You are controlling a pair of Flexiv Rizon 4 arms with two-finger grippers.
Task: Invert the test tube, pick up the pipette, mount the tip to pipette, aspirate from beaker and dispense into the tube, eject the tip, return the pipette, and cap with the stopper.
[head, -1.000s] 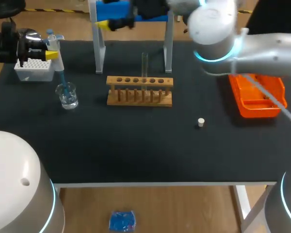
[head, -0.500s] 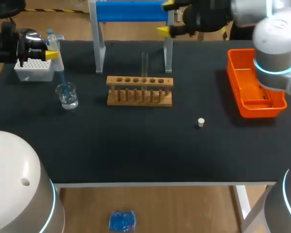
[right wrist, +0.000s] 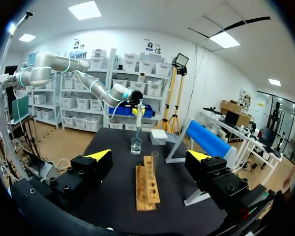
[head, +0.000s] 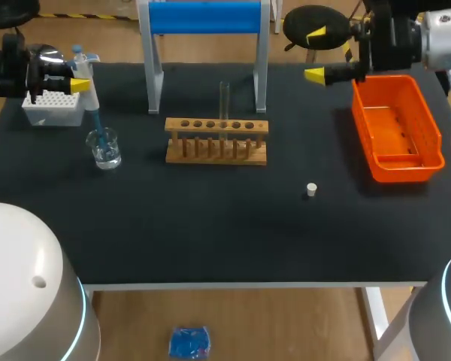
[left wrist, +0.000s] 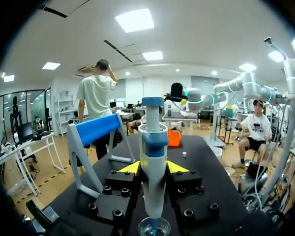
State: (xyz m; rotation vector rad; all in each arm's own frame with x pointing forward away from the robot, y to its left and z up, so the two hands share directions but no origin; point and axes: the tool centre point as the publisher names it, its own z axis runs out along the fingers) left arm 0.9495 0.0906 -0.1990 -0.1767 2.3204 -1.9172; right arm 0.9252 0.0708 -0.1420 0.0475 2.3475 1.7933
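Observation:
My left gripper (head: 79, 75) is at the table's far left, shut on the white and blue pipette (head: 84, 71). The pipette's blue tip dips into the glass beaker (head: 104, 147). In the left wrist view the pipette (left wrist: 153, 157) stands upright between the yellow fingertips (left wrist: 130, 168), over the beaker (left wrist: 154, 227). A clear test tube (head: 225, 98) stands upright in the wooden rack (head: 216, 141). The small white stopper (head: 311, 189) lies on the mat, right of the rack. My right gripper (head: 321, 54) hangs open and empty at the back right; the rack (right wrist: 147, 187) and tube (right wrist: 154, 160) lie far ahead of it.
A white tip box (head: 54, 110) sits behind the beaker. A blue-topped pipette stand (head: 203, 18) rises behind the rack. An orange bin (head: 397, 129) lies along the right edge, beside my right gripper. The black mat in front of the rack is bare.
My right arm has swung from over the stand at the back middle out to the right, ending beside the orange bin. The left arm and pipette have kept still.

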